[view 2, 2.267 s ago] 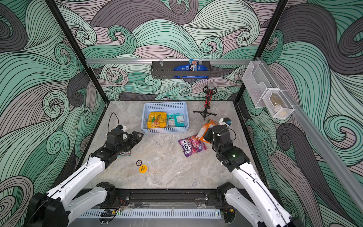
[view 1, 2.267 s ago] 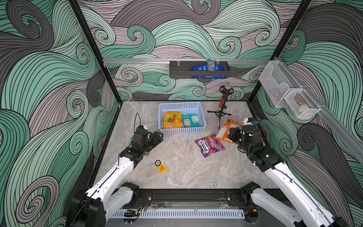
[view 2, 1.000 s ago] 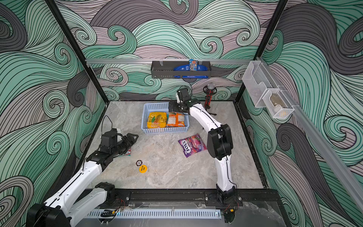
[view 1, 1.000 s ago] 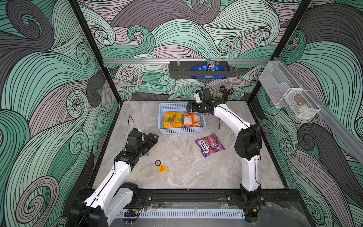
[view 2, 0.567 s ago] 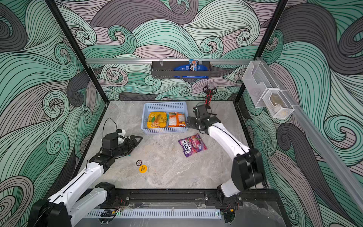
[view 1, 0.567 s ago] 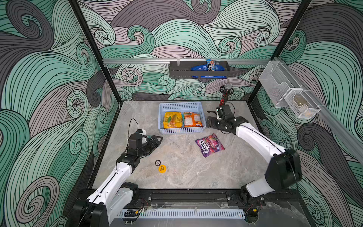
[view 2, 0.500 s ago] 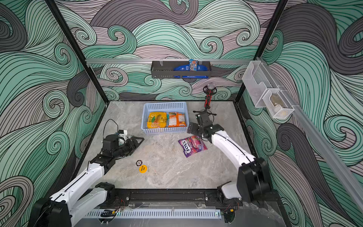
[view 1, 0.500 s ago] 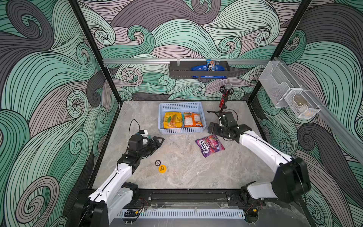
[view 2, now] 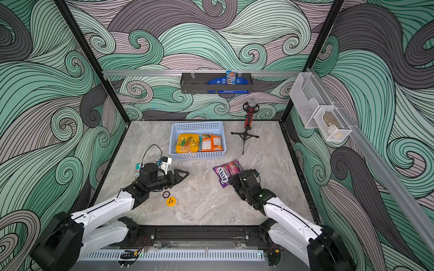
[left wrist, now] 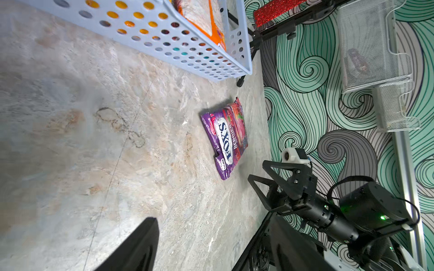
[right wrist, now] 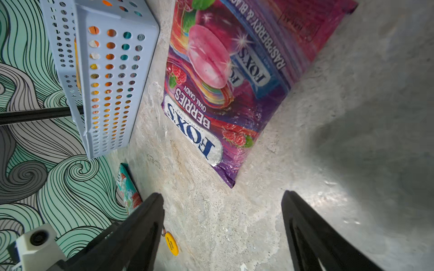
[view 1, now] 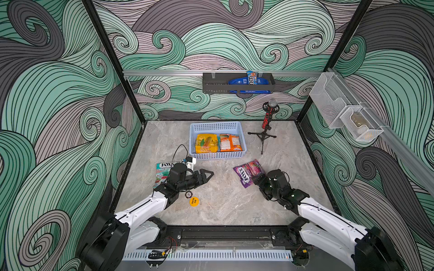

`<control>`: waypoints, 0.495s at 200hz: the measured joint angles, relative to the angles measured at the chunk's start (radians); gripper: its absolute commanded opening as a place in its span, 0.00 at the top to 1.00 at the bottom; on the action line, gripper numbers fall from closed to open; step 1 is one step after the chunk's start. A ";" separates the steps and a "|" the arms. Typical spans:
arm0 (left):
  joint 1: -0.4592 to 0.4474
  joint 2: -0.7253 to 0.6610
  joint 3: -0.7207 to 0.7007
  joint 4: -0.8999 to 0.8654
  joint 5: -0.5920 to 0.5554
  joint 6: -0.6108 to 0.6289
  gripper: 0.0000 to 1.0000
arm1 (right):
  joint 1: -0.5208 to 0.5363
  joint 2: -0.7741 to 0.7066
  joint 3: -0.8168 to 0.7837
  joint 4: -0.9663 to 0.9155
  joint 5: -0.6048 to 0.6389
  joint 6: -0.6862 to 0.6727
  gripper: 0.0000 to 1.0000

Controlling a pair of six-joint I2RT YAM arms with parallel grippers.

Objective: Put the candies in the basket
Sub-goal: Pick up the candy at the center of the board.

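Two grippers are reaching over the table, and both are holding nothing. The right gripper (right wrist: 222, 194) is hanging low with its jaws apart. It is pointing at the near end of the purple FOX'S bag (view 1: 249, 172), very close but not touching. I think it is lining up this way so it can pinch that flat edge.

The left gripper (view 1: 209, 174) is hanging over the bare middle of the table, jaws apart too. It is pointing away from the green-white FOX'S mint bag (view 1: 162, 170), which is lying by the left wall, partly under that arm.

Farther back, the light blue basket (view 1: 216, 124) is sitting in the middle, I think so both arms can reach it. Inside, one yellow bag (view 1: 206, 143) and one orange bag (view 1: 230, 142) are lying flat side by side. Teal is showing through the holes under the orange one, so a fifth bag may be hiding there.

So I am counting four bags plainly: two in, two out.

One yellow disc (view 1: 194, 201) and one small dark chip (view 1: 188, 194) are lying near the left arm. One microphone (view 1: 267, 119) is standing beside the basket. One dark tray (view 1: 211, 85) is hanging on the back wall, and two mesh bins (view 1: 328, 98) are hanging on the right wall.
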 measured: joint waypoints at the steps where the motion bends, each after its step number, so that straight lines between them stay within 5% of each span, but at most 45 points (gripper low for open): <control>1: -0.001 0.000 0.000 0.000 0.000 0.000 0.22 | 0.001 0.002 0.000 0.002 0.001 0.002 0.24; 72: -0.010 -0.003 0.031 -0.007 -0.033 0.007 0.23 | 0.011 0.151 -0.016 0.113 0.040 0.130 0.29; 99: -0.010 -0.003 0.032 -0.020 -0.039 0.008 0.23 | 0.011 0.222 -0.008 0.161 0.060 0.140 0.41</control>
